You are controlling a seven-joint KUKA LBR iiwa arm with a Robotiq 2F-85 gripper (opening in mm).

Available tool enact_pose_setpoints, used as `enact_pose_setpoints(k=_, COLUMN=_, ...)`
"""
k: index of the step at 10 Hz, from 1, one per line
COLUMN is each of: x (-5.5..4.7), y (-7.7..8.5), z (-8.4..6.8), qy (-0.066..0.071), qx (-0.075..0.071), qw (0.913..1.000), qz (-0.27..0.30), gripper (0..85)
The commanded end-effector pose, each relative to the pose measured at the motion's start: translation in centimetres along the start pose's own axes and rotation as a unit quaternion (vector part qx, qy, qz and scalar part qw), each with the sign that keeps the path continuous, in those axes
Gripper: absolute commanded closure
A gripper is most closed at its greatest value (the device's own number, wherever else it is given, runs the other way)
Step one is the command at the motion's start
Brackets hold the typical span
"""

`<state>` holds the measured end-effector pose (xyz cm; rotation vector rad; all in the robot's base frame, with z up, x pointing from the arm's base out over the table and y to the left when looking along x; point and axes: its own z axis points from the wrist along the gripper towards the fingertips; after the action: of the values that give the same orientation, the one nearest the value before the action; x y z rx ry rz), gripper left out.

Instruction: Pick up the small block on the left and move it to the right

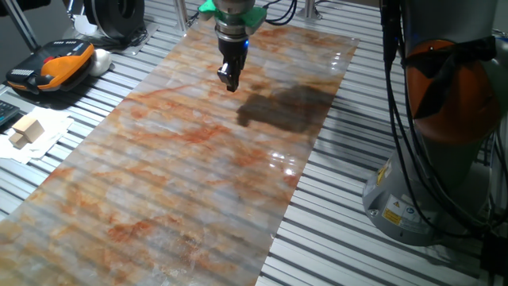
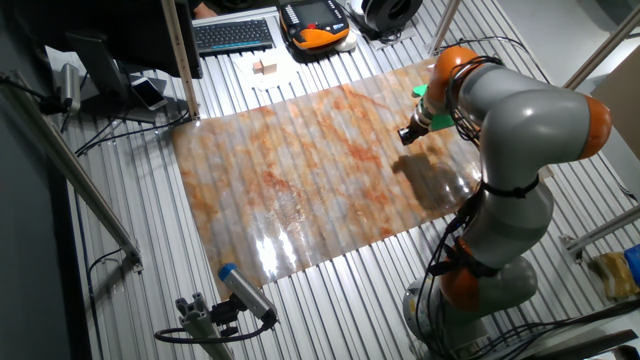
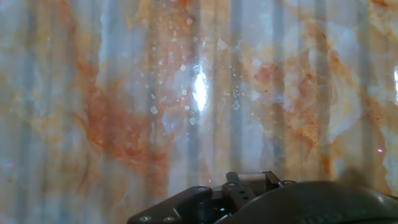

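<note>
One fixed view shows the hand (image 1: 230, 83) above the marbled sheet (image 1: 182, 159) on the table (image 1: 357, 159) — fingers close together. Whether it grips the small block — cannot tell.

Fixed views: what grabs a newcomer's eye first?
The marbled orange-and-grey sheet covering the slatted table, with the gripper hanging over its far end above a dark shadow. Next, the bulky grey-and-orange arm at the sheet's edge. The small block is not visible in any view; only pale wooden blocks on white paper off the sheet.
</note>
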<state>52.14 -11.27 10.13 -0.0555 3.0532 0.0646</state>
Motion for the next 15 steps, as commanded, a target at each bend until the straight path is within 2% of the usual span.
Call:
enact_pose_setpoints(k=1, x=0.0, y=0.0, z=0.0, qy=-0.001, qx=-0.002, qw=1.0000, qz=0.003, gripper=85.0)
enact_pose_setpoints(k=4, x=-0.6, y=0.5, z=0.0, qy=-0.005, qx=-0.014, qw=0.9998, qz=0.013, gripper=85.0)
enact_pose_setpoints(k=7, x=-1.2, y=1.3, z=0.3, qy=-0.014, qx=-0.017, qw=0.9996, qz=0.018, gripper=85.0)
enact_pose_setpoints(k=9, x=-1.4, y=1.7, z=0.3, qy=-0.017, qx=-0.028, qw=0.9992, qz=0.023, gripper=85.0)
enact_pose_setpoints(k=12, x=-1.8, y=2.8, z=-0.4, qy=-0.016, qx=-0.030, qw=0.9989, qz=0.032, gripper=85.0)
enact_pose_setpoints(k=13, x=-1.8, y=3.2, z=-0.9, qy=-0.015, qx=-0.029, qw=0.9989, qz=0.034, gripper=85.0)
enact_pose_setpoints(k=14, x=-1.9, y=3.6, z=-1.5, qy=-0.014, qx=-0.037, qw=0.9984, qz=0.041, gripper=85.0)
enact_pose_setpoints(k=15, x=-2.0, y=4.0, z=-2.0, qy=-0.015, qx=-0.034, qw=0.9984, qz=0.042, gripper=85.0)
